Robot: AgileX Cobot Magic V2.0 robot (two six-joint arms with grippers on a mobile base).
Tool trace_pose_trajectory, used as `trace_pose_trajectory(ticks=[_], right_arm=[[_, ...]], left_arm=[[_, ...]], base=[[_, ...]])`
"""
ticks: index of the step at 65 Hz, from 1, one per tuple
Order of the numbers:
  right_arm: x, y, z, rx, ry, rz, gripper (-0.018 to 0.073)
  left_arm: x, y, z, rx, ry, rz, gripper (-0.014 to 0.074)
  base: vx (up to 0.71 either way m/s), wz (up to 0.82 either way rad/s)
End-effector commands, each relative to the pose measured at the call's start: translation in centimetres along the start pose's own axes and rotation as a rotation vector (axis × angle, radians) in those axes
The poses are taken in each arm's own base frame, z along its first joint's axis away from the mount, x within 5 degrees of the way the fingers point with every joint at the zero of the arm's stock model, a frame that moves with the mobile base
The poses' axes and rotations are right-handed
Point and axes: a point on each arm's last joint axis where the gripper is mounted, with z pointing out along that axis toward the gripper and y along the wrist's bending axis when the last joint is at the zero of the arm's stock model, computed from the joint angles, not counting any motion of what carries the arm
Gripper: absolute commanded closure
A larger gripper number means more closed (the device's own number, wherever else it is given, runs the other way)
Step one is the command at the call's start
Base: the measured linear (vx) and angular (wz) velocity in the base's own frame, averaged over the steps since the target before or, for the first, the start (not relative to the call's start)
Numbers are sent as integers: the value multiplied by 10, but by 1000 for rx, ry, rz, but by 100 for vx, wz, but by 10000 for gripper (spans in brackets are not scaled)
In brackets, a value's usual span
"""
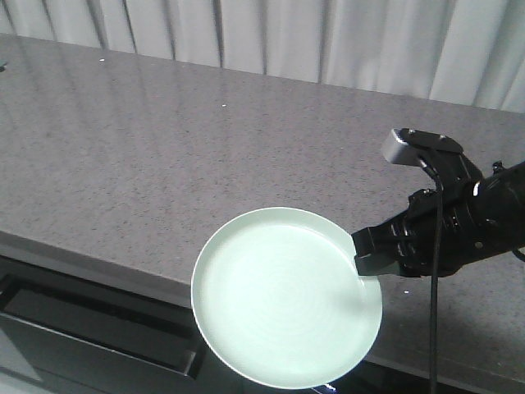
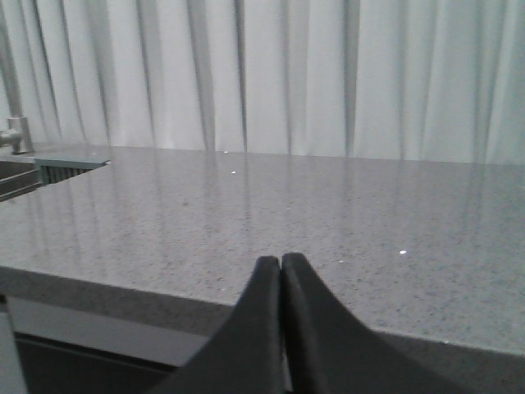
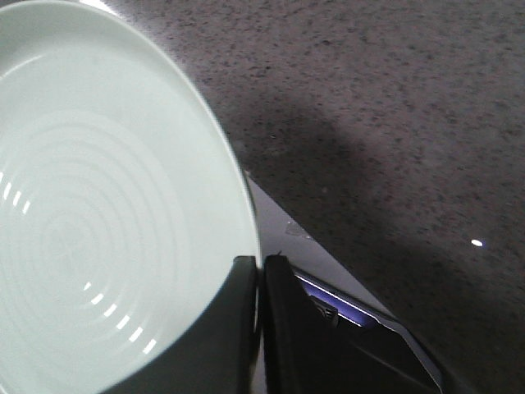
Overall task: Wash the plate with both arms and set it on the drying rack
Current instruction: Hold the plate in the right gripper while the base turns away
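Plate (image 1: 283,295), pale mint-green, glossy, faint concentric rings in the well; no water or suds visible on it. It sits at the near edge of the speckled grey countertop (image 1: 164,148), its lower-left part hanging out past that edge over the dark cabinet fronts. It appears lifted clear of the stone, judging by the shadow under it in the right wrist view. The right gripper (image 1: 365,254) is clamped on the plate's right-hand rim, one finger over the upper face and one beneath, the rim pinched between them. The right arm (image 1: 459,222) reaches in low from the right edge, pointing steeply down, with the grey wrist piece on top and a cable dropping down. The left gripper (image 2: 281,261) has its fingers pressed together with nothing between them. It is held off the near edge of the countertop, pointing across it toward the white curtain (image 2: 328,74), and does not show in the front view. Far left along the countertop is a sink (image 2: 12,176) with a faucet (image 2: 15,135), and beside it a slotted grey-green piece, probably the drying rack (image 2: 70,168). Judgement: pickup done; carry to the sink, two-arm wash and racking all remain.
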Motion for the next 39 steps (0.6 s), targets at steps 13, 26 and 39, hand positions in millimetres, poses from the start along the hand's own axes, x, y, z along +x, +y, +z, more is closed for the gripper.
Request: trace_pose_trajectory(ticks=[13, 26, 39], right_arm=[[-6, 9, -14, -28, -81, -14, 561], [-6, 9, -14, -28, -81, -15, 561], [-6, 9, -14, -28, -81, -15, 561]], left_arm=[[-17, -1, -3, 15, -113, -9, 603], [-17, -1, -3, 15, -113, -9, 603], [-17, -1, -3, 15, -113, -9, 603]], base=[[-7, 47], [-8, 48], [-8, 45]])
